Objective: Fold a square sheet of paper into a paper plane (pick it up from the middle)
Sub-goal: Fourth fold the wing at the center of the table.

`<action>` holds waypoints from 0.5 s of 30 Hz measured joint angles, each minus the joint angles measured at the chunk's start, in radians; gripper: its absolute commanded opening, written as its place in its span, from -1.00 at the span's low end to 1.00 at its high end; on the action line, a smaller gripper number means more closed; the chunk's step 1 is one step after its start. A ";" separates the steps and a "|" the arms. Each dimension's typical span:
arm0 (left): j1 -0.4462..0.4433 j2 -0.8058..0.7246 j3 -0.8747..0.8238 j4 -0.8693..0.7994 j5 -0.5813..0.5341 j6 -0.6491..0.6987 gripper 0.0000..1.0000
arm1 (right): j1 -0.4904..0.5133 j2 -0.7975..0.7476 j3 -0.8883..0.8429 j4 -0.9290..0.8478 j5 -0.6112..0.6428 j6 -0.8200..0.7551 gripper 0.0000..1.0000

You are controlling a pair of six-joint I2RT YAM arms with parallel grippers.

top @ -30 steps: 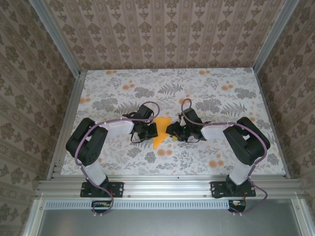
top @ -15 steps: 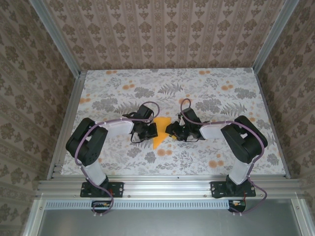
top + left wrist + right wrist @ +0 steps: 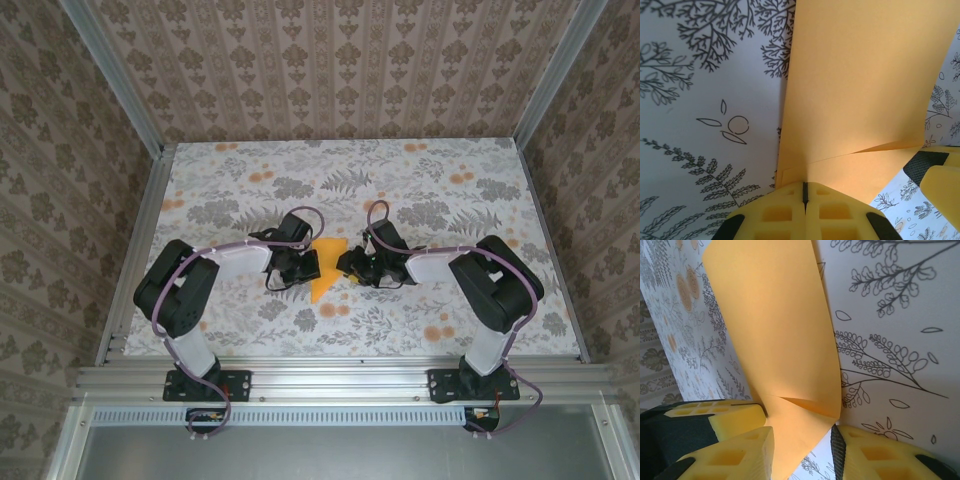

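Note:
The square sheet of paper (image 3: 326, 272), bright orange and folded with a raised crease, lies mid-table and runs to a point at its near end. My left gripper (image 3: 308, 265) holds its left edge. In the left wrist view the yellow fingers (image 3: 785, 210) are pressed together on the paper's (image 3: 860, 85) near edge. My right gripper (image 3: 349, 265) is at the sheet's right side. In the right wrist view its jaws (image 3: 802, 455) stand apart, with a fold of the paper (image 3: 775, 330) hanging loosely in the gap. The left gripper's fingers (image 3: 720, 417) sit just beside it.
A floral tablecloth (image 3: 450, 200) covers the table, with small orange flower prints (image 3: 438, 330) scattered on it. Aluminium frame rails (image 3: 140, 230) and patterned walls enclose the left, right and back. Both arms bend inward and nearly meet at the centre.
The right arm has shifted slightly left toward the paper and its jaws have narrowed a little. The left gripper and the paper have stayed put.

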 measured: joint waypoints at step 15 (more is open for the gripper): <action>0.000 0.000 0.000 0.001 0.000 0.000 -0.89 | 0.010 0.042 -0.006 0.129 -0.039 0.106 -0.41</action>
